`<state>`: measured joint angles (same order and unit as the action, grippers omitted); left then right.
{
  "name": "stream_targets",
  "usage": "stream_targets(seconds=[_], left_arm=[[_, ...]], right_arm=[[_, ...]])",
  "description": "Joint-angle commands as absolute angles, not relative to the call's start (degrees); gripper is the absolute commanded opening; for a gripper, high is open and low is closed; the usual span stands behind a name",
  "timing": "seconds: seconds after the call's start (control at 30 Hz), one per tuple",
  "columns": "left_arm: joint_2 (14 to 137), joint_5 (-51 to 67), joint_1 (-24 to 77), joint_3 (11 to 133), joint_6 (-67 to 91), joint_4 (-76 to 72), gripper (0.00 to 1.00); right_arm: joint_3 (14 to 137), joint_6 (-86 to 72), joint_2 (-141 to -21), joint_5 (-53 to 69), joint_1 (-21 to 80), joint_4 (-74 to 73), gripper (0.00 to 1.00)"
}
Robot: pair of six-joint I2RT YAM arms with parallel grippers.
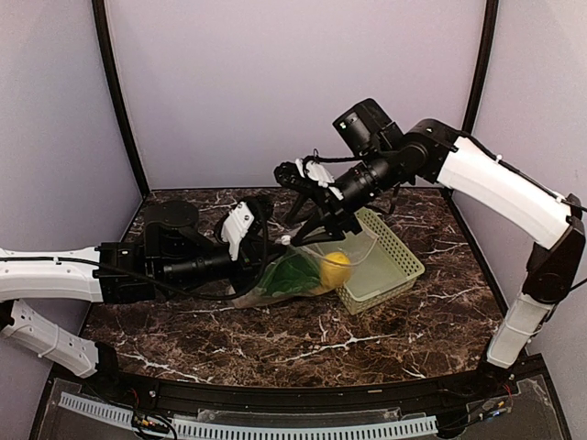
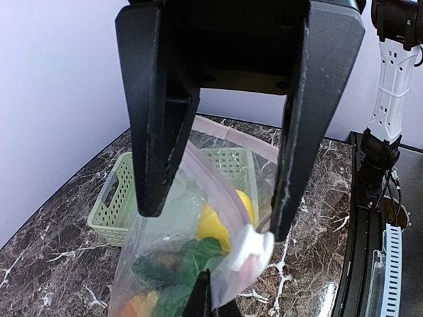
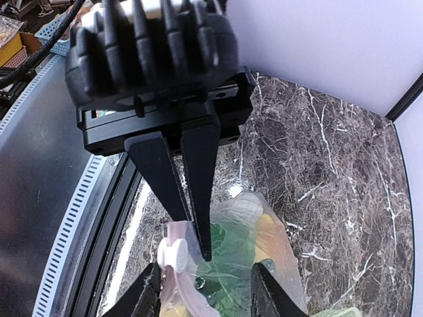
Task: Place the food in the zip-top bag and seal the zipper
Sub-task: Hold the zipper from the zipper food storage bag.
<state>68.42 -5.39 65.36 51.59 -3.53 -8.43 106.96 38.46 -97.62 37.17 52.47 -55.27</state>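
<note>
The left gripper had its fingers pressed together on the zipper, pinching the pink strip at the corner just beside the white slider. The hold was judged to anchor that end and keep the strip taut, giving the slider something to run against.

The right gripper had its fingers apart, one on each side of the strip, with the slider between them. It held nothing. One fingertip stood very near the slider, but contact could not be confirmed. The straddle suggested that a grasp on the slider was being set up.

The zip-top bag hung by its mouth from the left grip, and its body sagged onto the table just beside the light green basket. Its mouth was parted, the two strip edges lying apart. The lemon, bok choy and orange-yellow piece lay inside the bag. No food showed in the visible part of the basket. Loading was judged complete and sealing not yet done.
</note>
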Motion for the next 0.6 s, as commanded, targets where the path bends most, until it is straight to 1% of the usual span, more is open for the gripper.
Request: stream_targets(seconds=[0.0, 0.1, 0.3, 0.47, 0.57], left_arm=[[66.2, -4.8, 65.0, 53.2, -2.3, -8.9, 0.01], [66.1, -5.1, 65.0, 53.1, -2.3, -8.9, 0.01], [65.8, -6.7, 65.0, 53.2, -1.5, -9.1, 0.01], [65.6, -6.8, 65.0, 53.3, -1.5, -9.1, 0.01], [65.4, -6.9, 64.9, 53.0, -1.4, -9.2, 0.01]], right_arm=[[109.6, 36.6, -98.8, 35.2, 53.6, -52.9, 0.41], [109.6, 36.7, -98.9, 35.2, 53.9, -52.9, 0.39], [108.8, 37.0, -98.9, 35.2, 55.1, -53.6, 0.36], [108.8, 36.7, -99.2, 33.1, 55.6, -53.1, 0.18], [109.1, 36.1, -99.5, 31.2, 55.6, -52.8, 0.13]])
